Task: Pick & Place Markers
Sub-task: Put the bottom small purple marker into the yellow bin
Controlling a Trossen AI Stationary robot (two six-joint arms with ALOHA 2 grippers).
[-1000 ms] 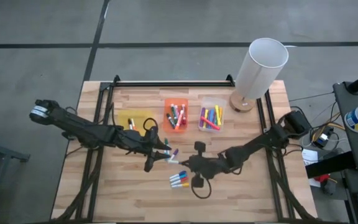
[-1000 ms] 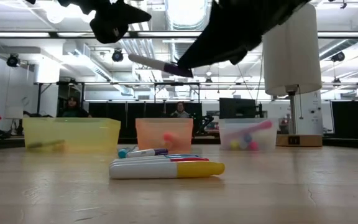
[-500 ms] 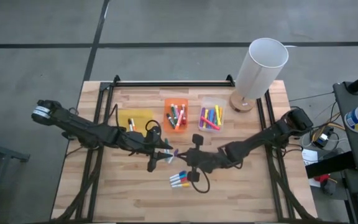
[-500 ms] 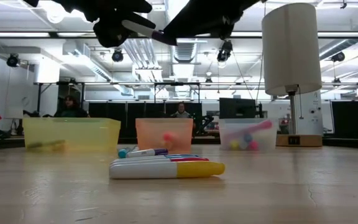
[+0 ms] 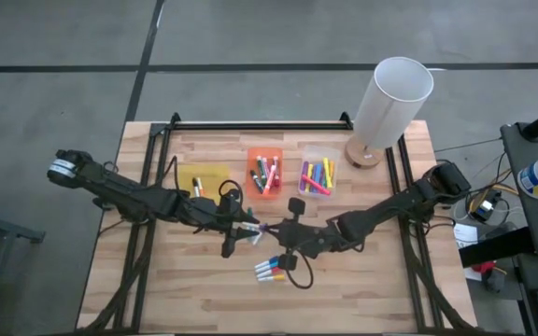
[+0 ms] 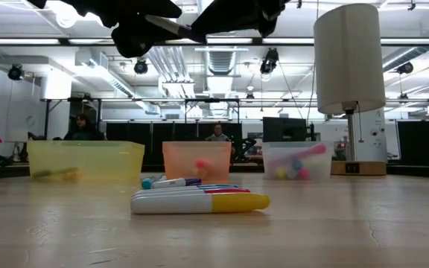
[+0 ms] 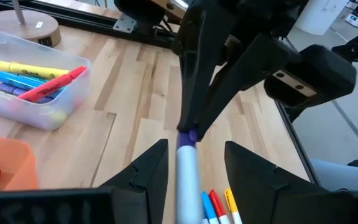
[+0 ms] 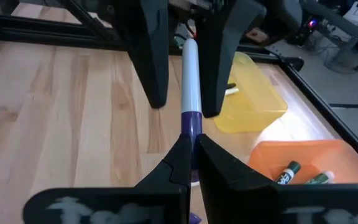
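A white-barrelled marker [image 8: 190, 68] with a purple cap hangs in the air over the table's middle. My right gripper [image 8: 193, 142] is shut on it. My left gripper [image 7: 195, 149] faces it from the table's left side, open, one finger on either side of the white barrel [image 7: 186, 168] with a gap on both sides. In the high view the two grippers meet tip to tip, left [image 5: 247, 228] and right [image 5: 272, 228]. Several more markers [image 5: 271, 271] lie side by side on the wood near the front. My right gripper pinches the marker's purple cap end [image 8: 191, 124] between its two fingers. The fingers come nearly level from the table's right side and lie along the marker. The marker is lifted clear of the table, and its white barrel sticks out toward my left gripper.
Three small bins stand in a row at the back: a yellow bin [image 5: 205, 179], an orange bin [image 5: 264, 173] and a clear bin [image 5: 316, 177], all with markers inside. A white lamp [image 5: 390, 98] stands at the back right. A black rail [image 5: 260, 124] runs along the far edge.
My right gripper has risen with the marker and gone a little toward the far edge and my left gripper. The white barrel now lies between the left gripper's open fingers. The marker still slants about as much as before.
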